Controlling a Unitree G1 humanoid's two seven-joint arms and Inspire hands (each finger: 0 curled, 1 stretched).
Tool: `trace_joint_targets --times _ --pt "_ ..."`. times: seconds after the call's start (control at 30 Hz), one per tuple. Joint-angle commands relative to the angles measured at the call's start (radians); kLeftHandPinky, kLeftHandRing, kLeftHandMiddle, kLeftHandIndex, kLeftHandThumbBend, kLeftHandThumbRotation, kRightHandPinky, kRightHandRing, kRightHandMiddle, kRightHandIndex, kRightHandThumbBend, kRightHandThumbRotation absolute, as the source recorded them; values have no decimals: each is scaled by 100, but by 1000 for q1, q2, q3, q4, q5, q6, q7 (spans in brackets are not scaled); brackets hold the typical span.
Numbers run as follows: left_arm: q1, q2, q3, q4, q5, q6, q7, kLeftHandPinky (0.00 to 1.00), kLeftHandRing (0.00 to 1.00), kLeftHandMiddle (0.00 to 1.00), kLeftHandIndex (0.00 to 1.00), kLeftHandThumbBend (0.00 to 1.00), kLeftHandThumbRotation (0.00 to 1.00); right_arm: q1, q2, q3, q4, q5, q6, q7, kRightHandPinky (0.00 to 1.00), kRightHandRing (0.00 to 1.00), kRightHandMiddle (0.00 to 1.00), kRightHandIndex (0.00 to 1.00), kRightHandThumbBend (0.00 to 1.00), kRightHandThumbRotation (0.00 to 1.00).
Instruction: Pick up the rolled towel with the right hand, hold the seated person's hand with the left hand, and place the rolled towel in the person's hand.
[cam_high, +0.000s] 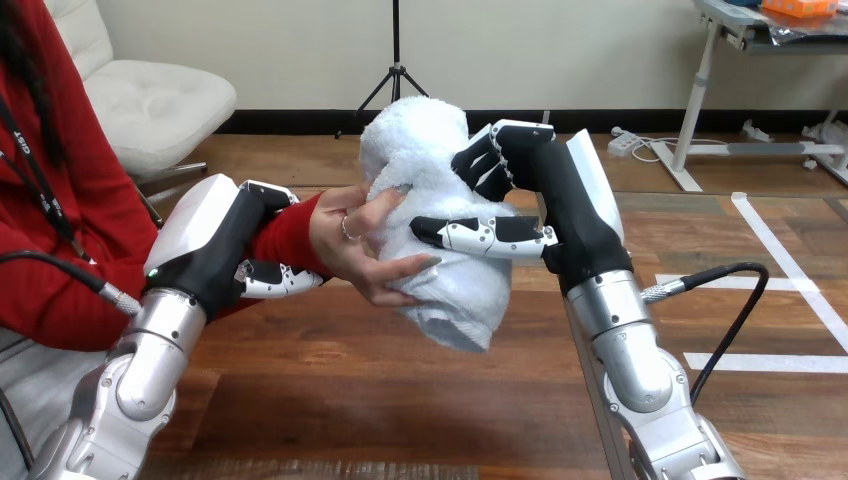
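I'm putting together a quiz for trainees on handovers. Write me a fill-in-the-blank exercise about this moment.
1. The robot's right hand is shut on the white rolled terry ____.
2. The robot's left hand is curled round the person's ____, at the red sleeve.
3. The person's hand grasps the same white roll from the view's ____ side.

Missing words: towel; wrist; left.

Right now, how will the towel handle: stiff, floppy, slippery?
Probably soft and floppy: the towel dents under the right hand's fingers and its lower end droops. Its fuzzy surface should resist slipping from the person's hand.
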Motion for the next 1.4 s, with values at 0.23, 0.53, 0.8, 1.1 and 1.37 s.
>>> trace_joint_targets --times 0.23,0.53,0.8,1.1,1.37 --pt "-62 -43 39 -121 -64 10 -5 24 30 37 40 50 0 30 -6 8 -154 23 135 80 41 54 62 65 98 55" --pt "-40 -28 36 -165 -70 45 -53 30 39 46 47 60 2 54 -15 -12 -198 48 188 115 51 68 76 81 100 76" --pt "-23 -2 24 -205 -24 84 -84 40 50 56 55 66 20 74 -21 -32 -232 63 223 146 57 75 82 86 100 86" --pt "-2 18 20 -253 2 127 -123 48 62 66 65 77 51 93 -27 -52 -265 100 252 185 64 81 87 90 100 95" --pt "13 30 23 -288 6 149 -175 54 68 72 72 87 67 112 -27 -65 -301 137 273 209 67 85 90 92 100 99"
